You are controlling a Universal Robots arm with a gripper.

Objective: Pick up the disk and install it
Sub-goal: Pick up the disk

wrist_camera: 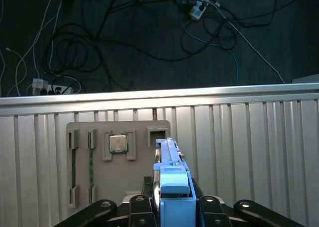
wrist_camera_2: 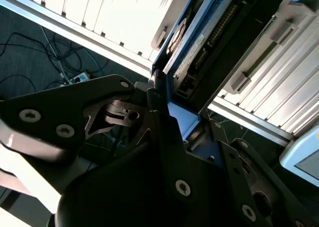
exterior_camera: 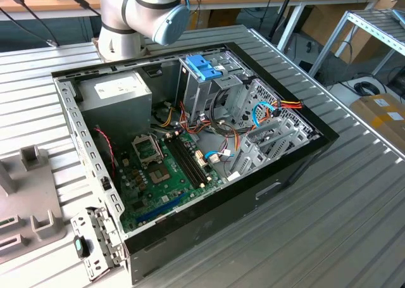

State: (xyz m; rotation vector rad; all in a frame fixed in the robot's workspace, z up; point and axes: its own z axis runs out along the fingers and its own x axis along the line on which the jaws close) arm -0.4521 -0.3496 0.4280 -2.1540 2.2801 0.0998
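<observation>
In both wrist views my gripper [wrist_camera: 172, 206] is shut on the disk [wrist_camera: 168, 162]. The disk is seen edge-on, a thin metal slab with a blue plastic carrier frame, standing up from between the black fingers [wrist_camera: 137, 207]. In the second wrist view the disk [wrist_camera_2: 199, 35] runs away from the gripper [wrist_camera_2: 167, 114], its blue edge and circuit-board side showing. It hangs in the air above a grey parts holder [wrist_camera: 117, 157] on the ribbed metal table [wrist_camera: 249, 147].
The open computer case [exterior_camera: 297, 168] lies on the table, with a motherboard [exterior_camera: 161, 174], a grey power supply box [exterior_camera: 117, 92] and a metal drive cage with a blue handle [exterior_camera: 204, 66]. The arm's base [exterior_camera: 136, 12] stands behind it. Cables lie on the floor [wrist_camera: 149, 37] beyond the table edge.
</observation>
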